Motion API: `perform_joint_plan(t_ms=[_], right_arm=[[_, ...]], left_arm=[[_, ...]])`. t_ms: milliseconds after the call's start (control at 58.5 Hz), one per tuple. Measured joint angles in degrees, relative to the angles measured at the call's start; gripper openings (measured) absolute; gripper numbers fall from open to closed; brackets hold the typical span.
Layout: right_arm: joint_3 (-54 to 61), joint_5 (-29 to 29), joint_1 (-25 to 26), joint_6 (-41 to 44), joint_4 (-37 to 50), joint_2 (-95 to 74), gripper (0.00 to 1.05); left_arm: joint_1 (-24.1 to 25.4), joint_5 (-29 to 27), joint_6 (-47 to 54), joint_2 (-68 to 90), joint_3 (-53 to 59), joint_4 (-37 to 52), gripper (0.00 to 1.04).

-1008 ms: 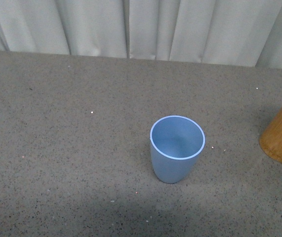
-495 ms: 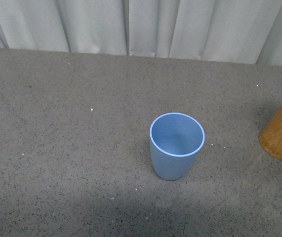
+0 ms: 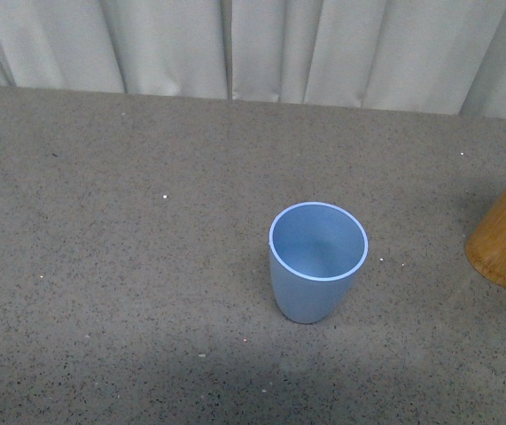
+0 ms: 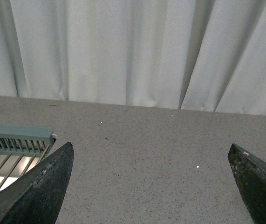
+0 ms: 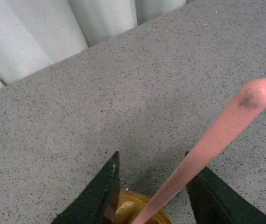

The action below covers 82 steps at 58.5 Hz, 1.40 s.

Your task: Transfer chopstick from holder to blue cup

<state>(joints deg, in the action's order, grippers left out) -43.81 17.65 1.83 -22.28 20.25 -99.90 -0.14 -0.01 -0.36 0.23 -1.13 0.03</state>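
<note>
Little changed over last second: blue cup [image 3: 310, 297] empty, same spot on counter [image 3: 102, 266]. Pink chopstick [image 5: 216, 135] stands in bamboo holder [image 5: 137, 209] beneath right claw [image 5: 151, 158], between parted jaws, ungrasped. Left claw [image 4: 150, 145] spread, empty.

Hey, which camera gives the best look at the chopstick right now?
The right wrist view: the pink chopstick rises out of the wooden holder between the jaws of the right gripper. The front view catches only the holder's side at the picture's edge, no chopstick. The left wrist view shows neither.
</note>
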Motion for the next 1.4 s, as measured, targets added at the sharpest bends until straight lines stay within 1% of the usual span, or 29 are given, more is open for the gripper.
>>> perform_joint_plan(t_ms=[85, 120, 205, 256, 427, 615, 923, 1162, 1281, 1401], right_arm=[[0.50, -0.76, 0.13, -0.07, 0.59, -0.07, 0.26], [0.61, -0.92, 0.17, -0.11, 0.74, -0.07, 0.22], [1.03, -1.77, 0.55, -0.39, 1.51, -0.07, 0.09], [1.05, -2.34, 0.72, -0.52, 1.90, -0.07, 0.04], [1.09, -3.10, 1.05, -0.90, 2.03, -0.07, 0.04], [1.11, -5.49, 1.25, -2.62, 1.11, 2.23, 0.04], [1.01, -10.67, 4.28, -5.29, -2.80, 13.27, 0.04], [-2.67, -11.80, 5.92, -5.90, -7.04, 21.68, 0.04], [-4.52, -12.09, 4.46, -7.21, -7.98, 26.10, 0.04], [-4.33, -10.73, -0.48, -8.79, -7.52, 28.85, 0.04]], left_arm=[[0.00, 0.00, 0.00, 0.00, 0.00, 0.00, 0.98], [0.00, 0.00, 0.00, 0.00, 0.00, 0.00, 0.98], [0.00, 0.00, 0.00, 0.00, 0.00, 0.00, 0.98], [0.00, 0.00, 0.00, 0.00, 0.00, 0.00, 0.98], [0.00, 0.00, 0.00, 0.00, 0.00, 0.00, 0.98], [0.00, 0.00, 0.00, 0.00, 0.00, 0.00, 0.98], [0.00, 0.00, 0.00, 0.00, 0.00, 0.00, 0.98], [0.00, 0.00, 0.00, 0.00, 0.00, 0.00, 0.98], [0.00, 0.00, 0.00, 0.00, 0.00, 0.00, 0.98], [0.00, 0.00, 0.00, 0.00, 0.00, 0.00, 0.98]])
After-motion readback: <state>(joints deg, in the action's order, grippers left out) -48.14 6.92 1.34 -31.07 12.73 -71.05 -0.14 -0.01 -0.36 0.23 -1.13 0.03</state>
